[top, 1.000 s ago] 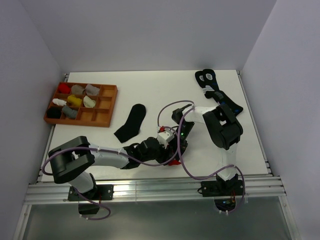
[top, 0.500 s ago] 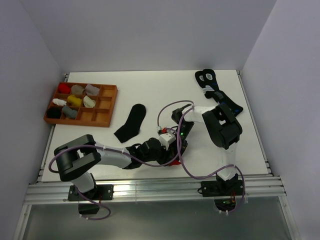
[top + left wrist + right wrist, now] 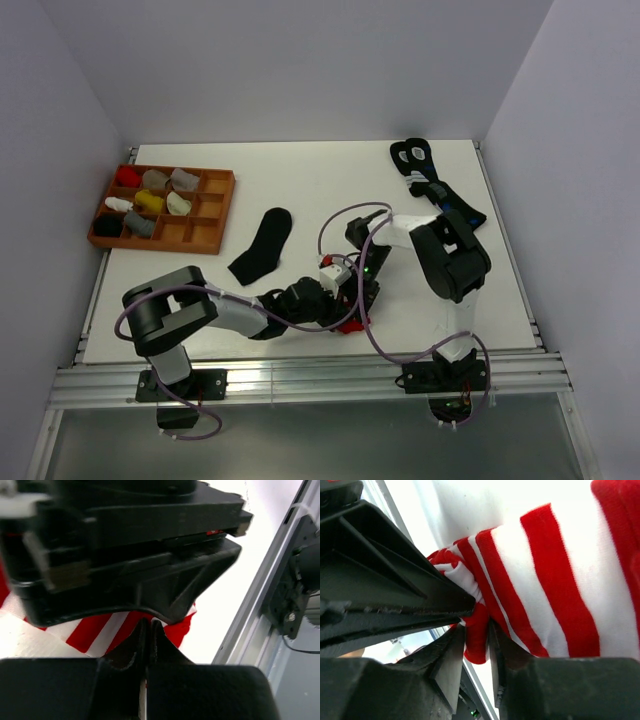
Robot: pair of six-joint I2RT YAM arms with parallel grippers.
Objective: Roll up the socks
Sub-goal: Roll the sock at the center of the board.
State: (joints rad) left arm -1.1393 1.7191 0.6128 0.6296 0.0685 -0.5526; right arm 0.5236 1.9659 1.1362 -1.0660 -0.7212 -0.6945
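Note:
The red-and-white striped sock [image 3: 348,323] lies near the table's front edge, mostly hidden under both wrists in the top view. My left gripper [image 3: 148,625] is shut, its tips pinched into the striped sock's [image 3: 95,630] red edge, right under the right gripper's black body. My right gripper [image 3: 477,632] has a red fold of the same sock [image 3: 555,580] between its fingers, nearly filling the narrow gap. The plain black sock [image 3: 262,245] lies flat and alone, left of both grippers.
An orange compartment tray [image 3: 215,212] with several small sock bundles sits at the back left. Dark socks with white rings [image 3: 425,175] lie at the back right. The metal rail [image 3: 300,372] runs just in front of the grippers. Purple cables loop over both arms.
My left arm's elbow has swung to the right while its wrist stayed at the striped sock. The right arm and the black sock have hardly moved.

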